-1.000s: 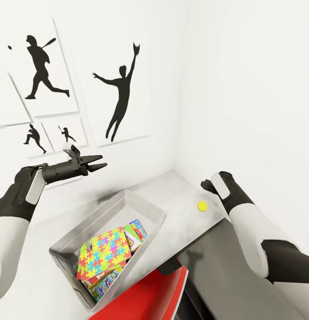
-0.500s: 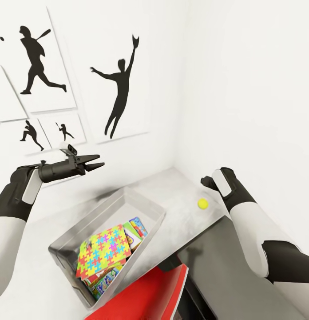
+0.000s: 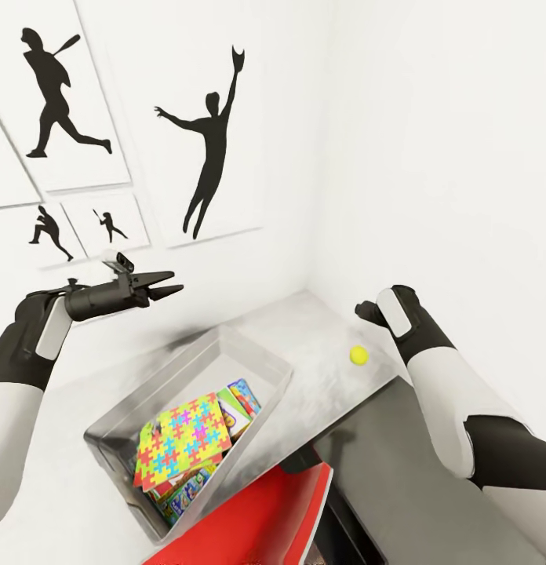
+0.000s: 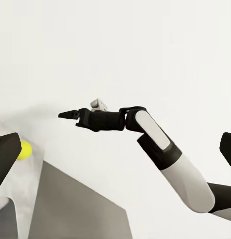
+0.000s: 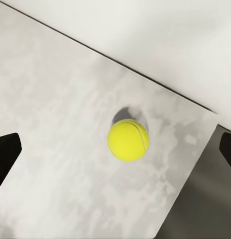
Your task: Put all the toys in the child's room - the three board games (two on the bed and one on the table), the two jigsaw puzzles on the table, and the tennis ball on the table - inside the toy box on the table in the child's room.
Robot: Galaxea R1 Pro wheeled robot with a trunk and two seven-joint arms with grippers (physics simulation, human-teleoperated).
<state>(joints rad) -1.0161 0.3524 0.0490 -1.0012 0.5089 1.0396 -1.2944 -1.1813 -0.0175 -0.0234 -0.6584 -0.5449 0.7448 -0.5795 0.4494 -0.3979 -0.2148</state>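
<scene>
Ball (image 5: pixel 128 140) below open right hand (image 5: pixel 115 149) fingers

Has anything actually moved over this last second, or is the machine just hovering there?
Mostly the camera tilted: the wall prints slid up and left. The left end effector drifted slightly toward the robot's left, holding nothing. The right arm's wrist barely shifted, staying above the tennis ball. The ball stayed on the table, and the jigsaw puzzle and game boxes stayed in the toy box.
</scene>
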